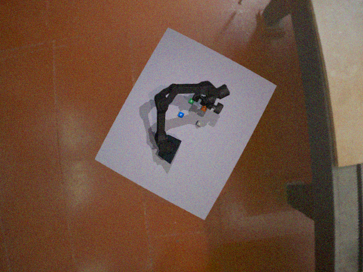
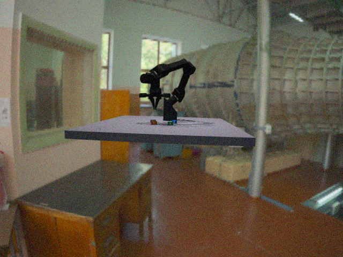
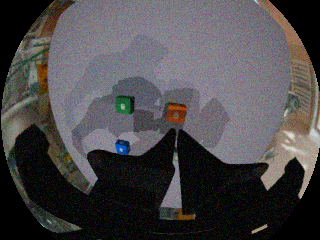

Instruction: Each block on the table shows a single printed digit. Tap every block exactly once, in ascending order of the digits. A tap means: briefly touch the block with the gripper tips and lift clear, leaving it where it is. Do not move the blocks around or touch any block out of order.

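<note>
The blocks, green [image 1: 191, 101] [image 2: 170, 123] [image 3: 125, 105], orange [image 1: 203, 108] [image 2: 153, 122] [image 3: 176, 113], blue [image 1: 180, 114] [image 2: 174, 121] [image 3: 122, 146] and whitish [image 1: 198, 123], sit apart on the table [image 1: 176, 187] [image 2: 110, 134] [image 3: 225, 60], the fingers [image 2: 155, 108] together and empty above them, and the pictures cannot tell which taps are done or left.

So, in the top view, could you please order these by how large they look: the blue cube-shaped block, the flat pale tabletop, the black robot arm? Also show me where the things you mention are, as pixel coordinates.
1. flat pale tabletop [image 1: 187, 181] [image 2: 110, 127] [image 3: 225, 60]
2. black robot arm [image 1: 160, 119] [image 2: 171, 66]
3. blue cube-shaped block [image 1: 180, 114] [image 2: 174, 121] [image 3: 122, 147]
</note>
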You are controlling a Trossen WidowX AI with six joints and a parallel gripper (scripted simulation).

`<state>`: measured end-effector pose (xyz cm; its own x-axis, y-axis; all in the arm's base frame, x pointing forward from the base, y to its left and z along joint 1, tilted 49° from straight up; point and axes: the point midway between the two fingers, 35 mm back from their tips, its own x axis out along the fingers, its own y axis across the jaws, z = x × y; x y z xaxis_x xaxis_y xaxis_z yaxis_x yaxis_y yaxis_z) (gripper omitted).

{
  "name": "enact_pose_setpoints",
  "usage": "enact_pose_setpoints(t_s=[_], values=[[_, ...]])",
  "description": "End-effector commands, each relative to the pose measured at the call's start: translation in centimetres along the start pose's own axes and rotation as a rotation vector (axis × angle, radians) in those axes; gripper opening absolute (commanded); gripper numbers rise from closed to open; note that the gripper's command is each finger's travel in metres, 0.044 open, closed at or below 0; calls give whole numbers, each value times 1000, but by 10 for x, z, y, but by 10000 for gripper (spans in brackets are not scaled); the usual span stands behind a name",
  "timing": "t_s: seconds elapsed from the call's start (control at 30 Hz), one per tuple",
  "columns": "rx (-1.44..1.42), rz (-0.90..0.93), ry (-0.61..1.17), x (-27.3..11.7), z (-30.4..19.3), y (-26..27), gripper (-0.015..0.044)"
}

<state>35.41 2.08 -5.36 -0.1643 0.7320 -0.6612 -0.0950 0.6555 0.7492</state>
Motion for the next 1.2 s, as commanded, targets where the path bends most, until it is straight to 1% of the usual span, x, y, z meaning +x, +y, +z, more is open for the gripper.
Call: enact_pose_setpoints(t_s=[0.0, 0.13, 0.37, 0.43, 0.53, 0.57, 0.67, 0.7, 1.17], values=[[-9, -11, -21, -33, 1, 1, 20], [-9, -13, -21, -33, -7, -3, 20], [-4, -16, -18, -33, -90, -23, 20], [-4, -14, -17, -31, -106, -24, 20], [-4, -14, -17, -27, -108, -24, 20], [-4, -15, -18, -16, -107, -25, 20], [-5, -12, -18, 38, -106, -25, 20], [-5, -10, -18, 48, -107, -24, 20], [-5, -9, -18, 62, -107, -24, 20]])
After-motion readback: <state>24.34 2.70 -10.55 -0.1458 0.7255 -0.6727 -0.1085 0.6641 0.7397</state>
